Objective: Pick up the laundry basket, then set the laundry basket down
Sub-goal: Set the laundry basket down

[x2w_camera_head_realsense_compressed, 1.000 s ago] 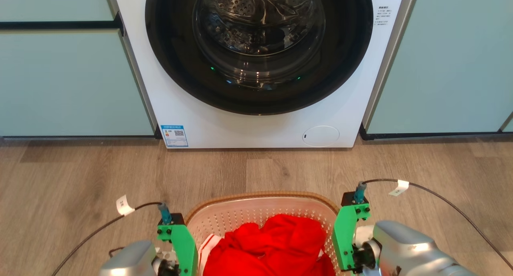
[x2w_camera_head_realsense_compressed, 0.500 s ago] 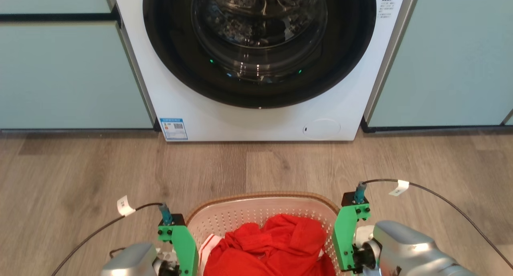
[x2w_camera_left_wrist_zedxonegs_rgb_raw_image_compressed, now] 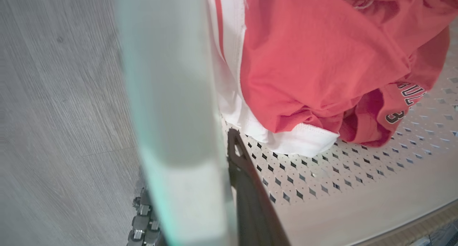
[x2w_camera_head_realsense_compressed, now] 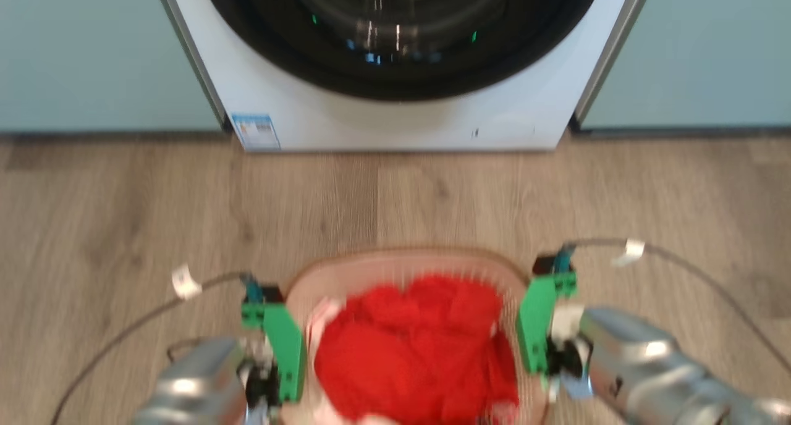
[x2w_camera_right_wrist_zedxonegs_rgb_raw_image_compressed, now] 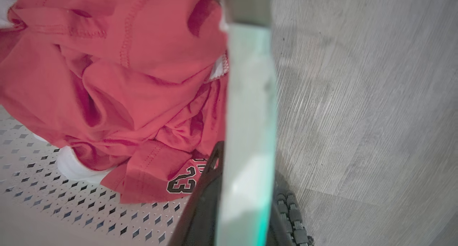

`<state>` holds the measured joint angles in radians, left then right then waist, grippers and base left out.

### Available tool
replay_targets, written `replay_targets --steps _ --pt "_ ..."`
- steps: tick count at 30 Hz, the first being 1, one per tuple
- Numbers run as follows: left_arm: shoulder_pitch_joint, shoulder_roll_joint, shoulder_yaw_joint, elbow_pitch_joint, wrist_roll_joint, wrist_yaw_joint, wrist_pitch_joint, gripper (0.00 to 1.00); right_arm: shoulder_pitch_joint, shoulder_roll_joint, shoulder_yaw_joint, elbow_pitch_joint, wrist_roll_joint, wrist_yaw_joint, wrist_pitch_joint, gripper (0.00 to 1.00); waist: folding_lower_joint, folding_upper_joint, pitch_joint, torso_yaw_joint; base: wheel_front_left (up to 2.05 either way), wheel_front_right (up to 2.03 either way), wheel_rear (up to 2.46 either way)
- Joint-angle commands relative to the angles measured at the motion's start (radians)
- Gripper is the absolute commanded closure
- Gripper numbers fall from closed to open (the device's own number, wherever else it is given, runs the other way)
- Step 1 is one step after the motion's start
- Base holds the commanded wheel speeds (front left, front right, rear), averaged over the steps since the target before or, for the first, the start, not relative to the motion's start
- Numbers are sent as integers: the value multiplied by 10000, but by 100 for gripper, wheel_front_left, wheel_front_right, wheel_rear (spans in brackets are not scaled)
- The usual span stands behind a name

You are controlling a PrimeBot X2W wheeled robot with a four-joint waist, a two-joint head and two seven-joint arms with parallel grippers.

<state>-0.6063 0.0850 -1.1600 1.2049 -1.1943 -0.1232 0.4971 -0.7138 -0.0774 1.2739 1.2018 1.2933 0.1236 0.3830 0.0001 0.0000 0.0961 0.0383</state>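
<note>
Found the basket (x2w_camera_head_realsense_compressed: 395,259) low in the middle of the head view, on or just above the floor (x2w_camera_head_realsense_compressed: 123,196) before the washer (x2w_camera_head_realsense_compressed: 395,125); could not tell lifted from resting, given the blur; noted red clothing (x2w_camera_head_realsense_compressed: 408,345) with white trim heaped inside. Saw the left end effector (x2w_camera_left_wrist_zedxonegs_rgb_raw_image_compressed: 195,199) pinching the basket's left side, with one dark finger (x2w_camera_left_wrist_zedxonegs_rgb_raw_image_compressed: 247,188) inside the perforated wall and the other outside; saw the right end effector (x2w_camera_right_wrist_zedxonegs_rgb_raw_image_compressed: 247,203) pinching the right side likewise. Judged the step as moving the basket in a two-sided hold, on the way to setting down. Called for both arms at one height and one pace, so as not to tip the load; for a firm pinch until the base met the floor; for a slow descent, kept apart from the washer; for loosening both sides together, and only then. Counted one basket; two end effectors, both clamped on it; one heap of red clothing, number of garments not to be told; one washer; two tagged cables (x2w_camera_head_realsense_compressed: 185,281).
</note>
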Motion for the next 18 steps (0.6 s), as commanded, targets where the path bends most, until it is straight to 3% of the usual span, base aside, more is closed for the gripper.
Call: replay_targets --steps 1,18 --pt "-971 10 141 -181 119 -75 -316 100 -543 -68 -33 -189 -105 71 -246 100 -1 0 1015 -10 0 0 0" --pt "-3259 -336 31 242 678 2 -2773 100 -2563 -278 -205 -55 -391 71 -2540 100 -1 0 5282 -49 0 0 0"
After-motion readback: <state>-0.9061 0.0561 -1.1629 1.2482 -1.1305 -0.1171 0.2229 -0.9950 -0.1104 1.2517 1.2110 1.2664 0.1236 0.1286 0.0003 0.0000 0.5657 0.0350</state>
